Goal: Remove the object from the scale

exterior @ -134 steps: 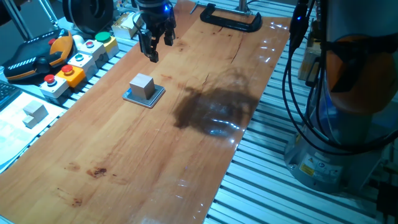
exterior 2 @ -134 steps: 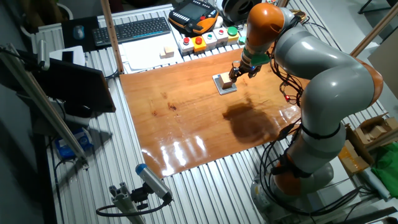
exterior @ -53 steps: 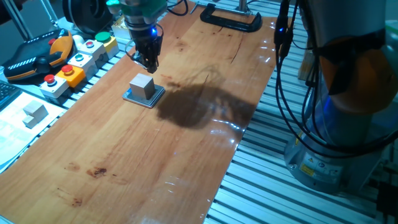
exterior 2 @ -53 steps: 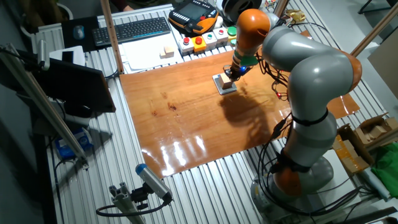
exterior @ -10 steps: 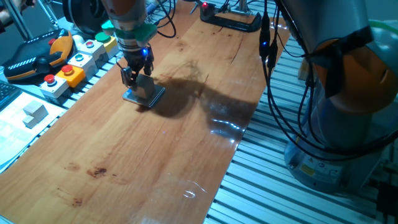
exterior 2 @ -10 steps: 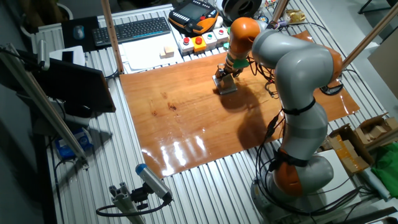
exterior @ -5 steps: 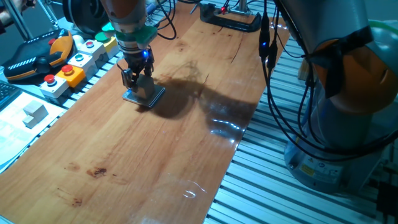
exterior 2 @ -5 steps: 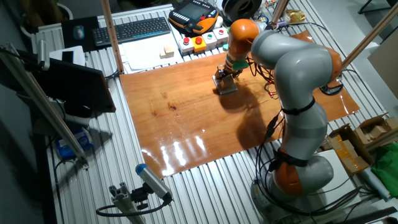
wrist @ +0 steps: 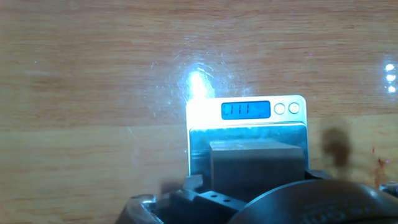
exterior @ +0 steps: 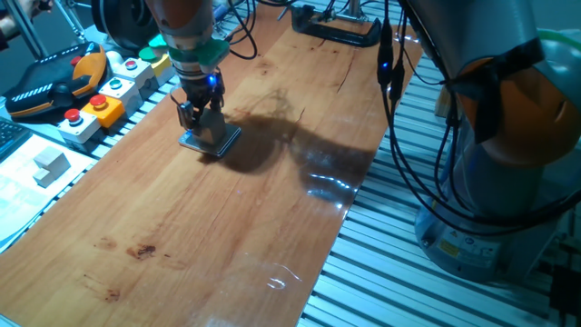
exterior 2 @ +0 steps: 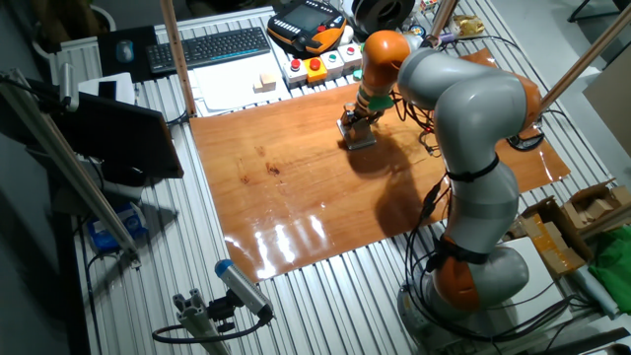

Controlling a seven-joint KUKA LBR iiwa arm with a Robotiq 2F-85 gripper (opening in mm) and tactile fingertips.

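Gripper: the gripper (exterior: 201, 121) is down over the scale, its fingers on either side of the cube; whether they already press its faces cannot be told from any view.
Cube: the pale cube (wrist: 257, 163) sits on the scale's dark top, toward the edge away from the display, and looks level.
Scale: the scale (wrist: 245, 130) lies flat on the wooden table (exterior: 272, 209), its blue display lit at the far edge in the hand view.
Step in hand: judged to be the grasp, just ahead of the lift.
Doing it well: close squarely on two opposite faces, confirm the pinch, then rise straight up so the thin pad is not dragged or tipped.
Set-down: bare wood lies beside the scale on the side away from the button boxes (exterior: 113, 86).
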